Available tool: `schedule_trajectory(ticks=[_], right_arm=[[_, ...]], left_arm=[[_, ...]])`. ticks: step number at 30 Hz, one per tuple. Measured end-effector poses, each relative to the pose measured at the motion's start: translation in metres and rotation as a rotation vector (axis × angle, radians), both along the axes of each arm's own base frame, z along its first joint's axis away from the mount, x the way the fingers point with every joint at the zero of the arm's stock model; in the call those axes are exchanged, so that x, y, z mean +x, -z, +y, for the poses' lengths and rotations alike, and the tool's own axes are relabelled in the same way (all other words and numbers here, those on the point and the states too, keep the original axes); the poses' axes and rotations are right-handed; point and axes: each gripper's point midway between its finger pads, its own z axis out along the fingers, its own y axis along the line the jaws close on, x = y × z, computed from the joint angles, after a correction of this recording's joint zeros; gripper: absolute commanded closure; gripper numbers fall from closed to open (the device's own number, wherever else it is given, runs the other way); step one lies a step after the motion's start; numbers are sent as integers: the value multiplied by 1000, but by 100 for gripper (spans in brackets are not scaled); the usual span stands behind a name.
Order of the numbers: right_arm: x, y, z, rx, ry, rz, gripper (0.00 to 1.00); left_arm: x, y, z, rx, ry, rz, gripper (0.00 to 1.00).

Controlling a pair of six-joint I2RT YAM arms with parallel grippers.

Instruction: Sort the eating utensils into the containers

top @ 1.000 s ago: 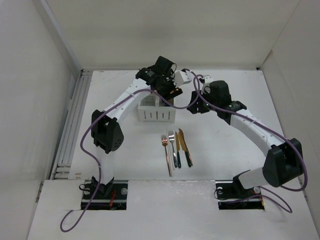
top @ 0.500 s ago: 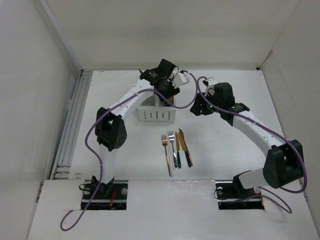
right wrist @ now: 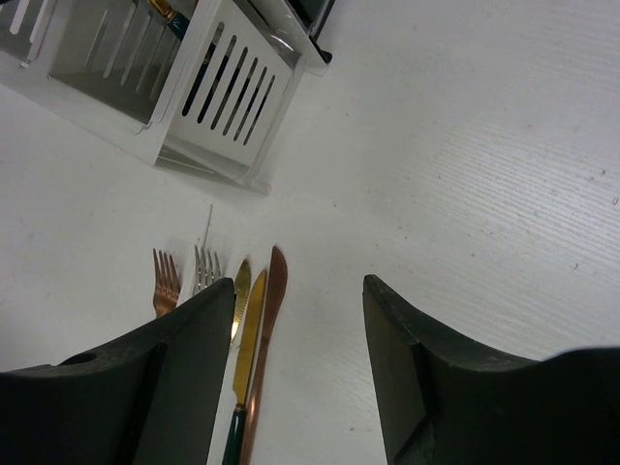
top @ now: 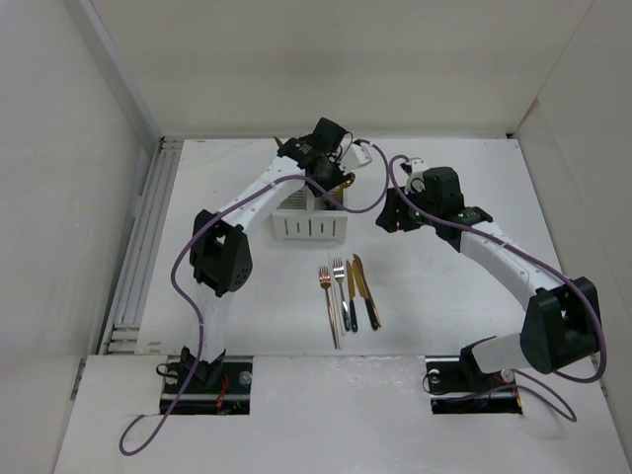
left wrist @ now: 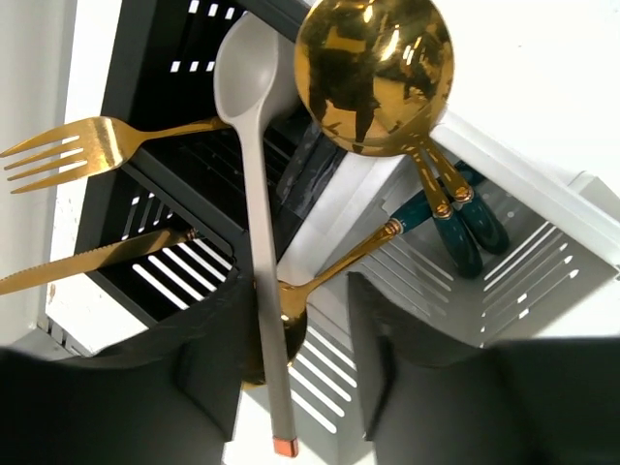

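Left wrist — left gripper (left wrist: pixel 302 325) jaws apart around cream spoon (left wrist: pixel 254 145) | right gripper (right wrist: pixel 298 291) spread wide above knives (right wrist: pixel 256 325)

Bright, even light; close tool edges look perhaps slightly blurred.

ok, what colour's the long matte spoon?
Pale cream-grey spoon, orange-tipped handle; best in left wrist view.
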Motion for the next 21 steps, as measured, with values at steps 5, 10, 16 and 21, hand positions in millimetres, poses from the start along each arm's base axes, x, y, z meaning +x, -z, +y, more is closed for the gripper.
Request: schedule_trajectory(ticks=[5,10,16,21], right_arm=[[0,-1,1,5,-6,-1,39],[-1,-1,2,7,-9,-1,39],[-1,-1,2,7,-10,-1,39],[-1,-1,2,9,-9,-1,39]], left_arm=[[4,-1,3,-7,-16,-7,77],[5,-1,3,-22,-26,-3,84],[6,-4,4,-32,-53,-13,100],[7,-5,4,-42,-73,-15,100]])
